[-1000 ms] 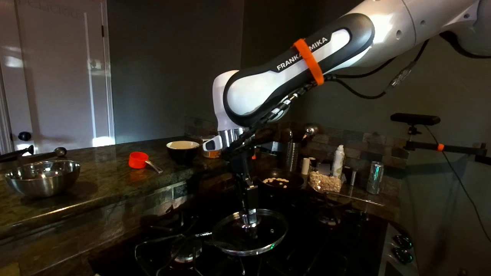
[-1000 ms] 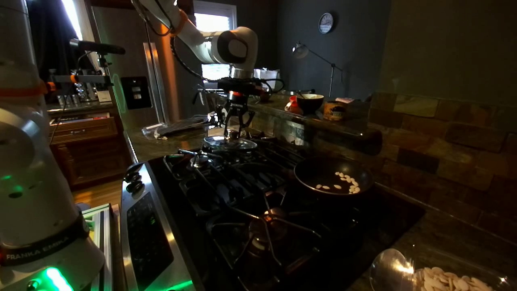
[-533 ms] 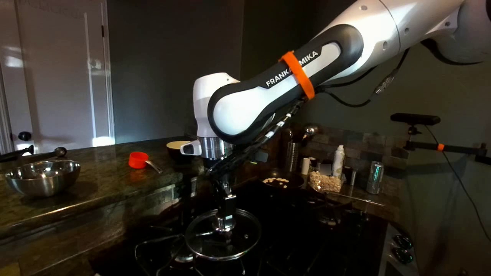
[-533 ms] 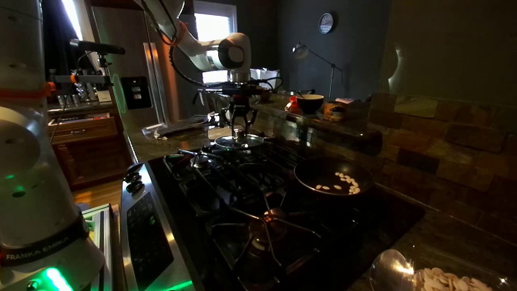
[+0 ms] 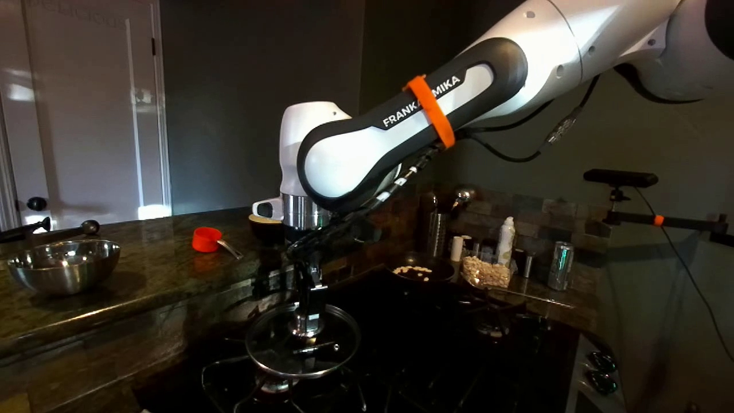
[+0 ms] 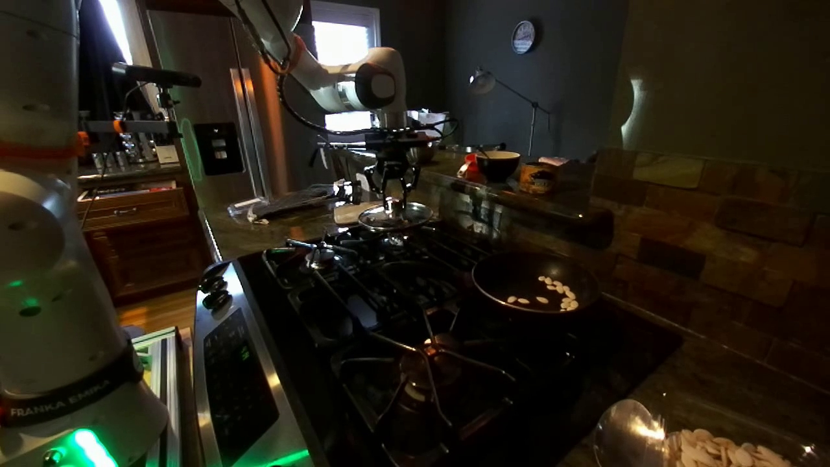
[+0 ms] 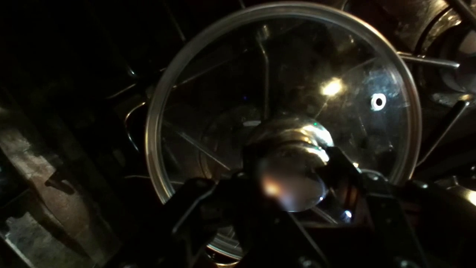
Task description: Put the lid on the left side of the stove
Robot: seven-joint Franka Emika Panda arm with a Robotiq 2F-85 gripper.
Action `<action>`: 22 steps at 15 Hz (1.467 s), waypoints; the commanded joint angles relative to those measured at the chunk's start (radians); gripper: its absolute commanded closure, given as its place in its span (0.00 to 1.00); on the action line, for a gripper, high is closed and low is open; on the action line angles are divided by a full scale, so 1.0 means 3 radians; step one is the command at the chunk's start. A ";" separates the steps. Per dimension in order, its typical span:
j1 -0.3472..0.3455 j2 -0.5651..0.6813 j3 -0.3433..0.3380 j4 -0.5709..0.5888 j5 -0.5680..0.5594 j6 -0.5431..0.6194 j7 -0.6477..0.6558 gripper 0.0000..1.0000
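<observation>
One glass pot lid [image 5: 303, 345], metal-rimmed, directly below the gripper [image 7: 290, 163]; both fingers [image 7: 342, 166] clamped narrow on its shiny central knob [image 7: 297, 190]. Makes sense: the knob is the only good raised part to pinch, and holding at the middle should keep the disc balanced. Disc looks roughly level. Under gripper and lid: black gas cooktop [image 6: 583, 376], burner grate bars [image 7: 431, 60] showing beside and through the glass in the wrist view. Lid seems to hang over the bars; too dark to tell the gap. Spot reads as the cooktop's left part, judged from the side with the control knobs [image 6: 216, 300], so likely the lowering step, nearly done. Next probably calls for easing straight down, then letting go. Frying pan [image 6: 512, 275] with pale seeds [image 6: 550, 283] sits well apart from the gripper, presumably there for cooking, so the lid goes elsewhere.
</observation>
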 commanded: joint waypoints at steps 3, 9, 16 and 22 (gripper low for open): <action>-0.0094 0.0354 0.0049 0.0380 0.0187 -0.0057 -0.0215 0.76; -0.0006 0.0616 0.0069 0.0713 0.0103 -0.0261 -0.0108 0.67; 0.0020 0.0149 0.0031 0.0434 0.0039 -0.0935 0.0244 0.00; -0.0283 -0.0607 -0.0200 -0.0224 0.0197 -0.0517 0.0698 0.00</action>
